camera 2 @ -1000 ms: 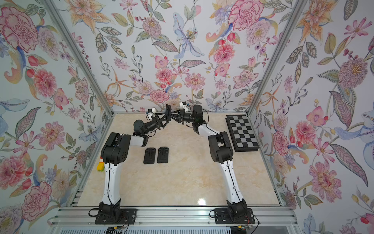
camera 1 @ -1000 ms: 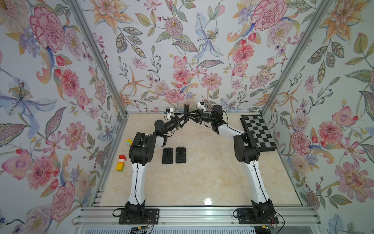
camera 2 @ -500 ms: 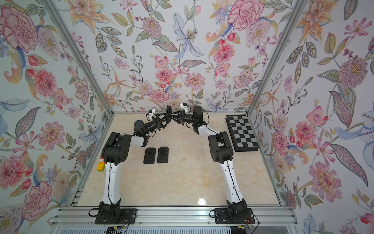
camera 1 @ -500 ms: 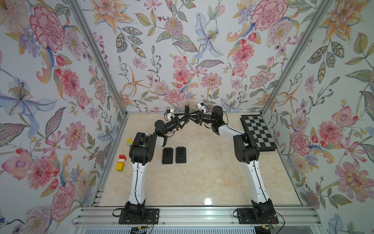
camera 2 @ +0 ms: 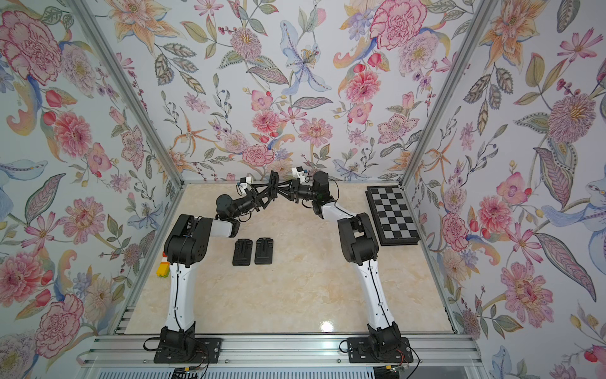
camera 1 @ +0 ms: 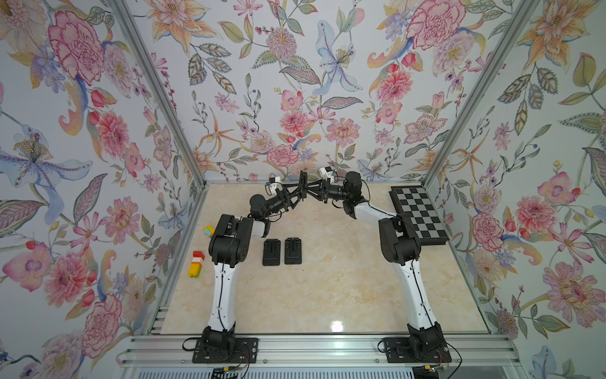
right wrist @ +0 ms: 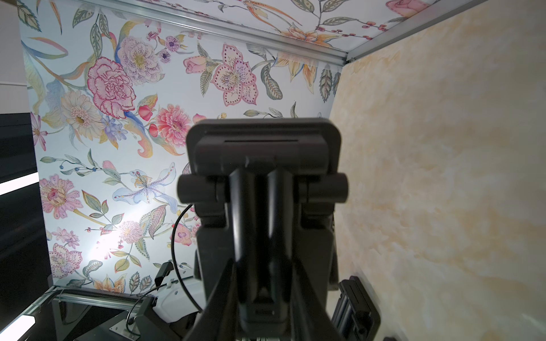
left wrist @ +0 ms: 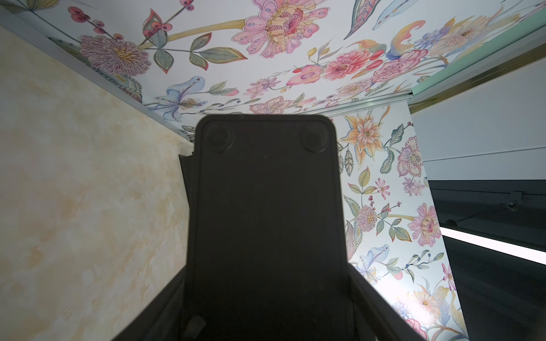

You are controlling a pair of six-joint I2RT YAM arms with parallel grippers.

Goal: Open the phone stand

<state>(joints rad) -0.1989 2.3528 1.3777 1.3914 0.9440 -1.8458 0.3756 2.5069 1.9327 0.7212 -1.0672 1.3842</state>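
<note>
- Two folded black stands (camera 1: 272,252) lie flat, side by side, on the table (camera 1: 328,288), well left of the chessboard (camera 1: 418,213).
- Farther back, left of the chessboard's far end, the phone stand (camera 1: 303,182) is held in the air.
- The left gripper (camera 1: 296,193) is clamped wide across its flat plate; the right gripper (camera 1: 313,190) pinches its hinged part.
- Since the earlier pictures nothing has visibly moved.

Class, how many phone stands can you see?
3. First stand and second stand lie side by side on the table; third stand is held between left gripper and right gripper.
</note>
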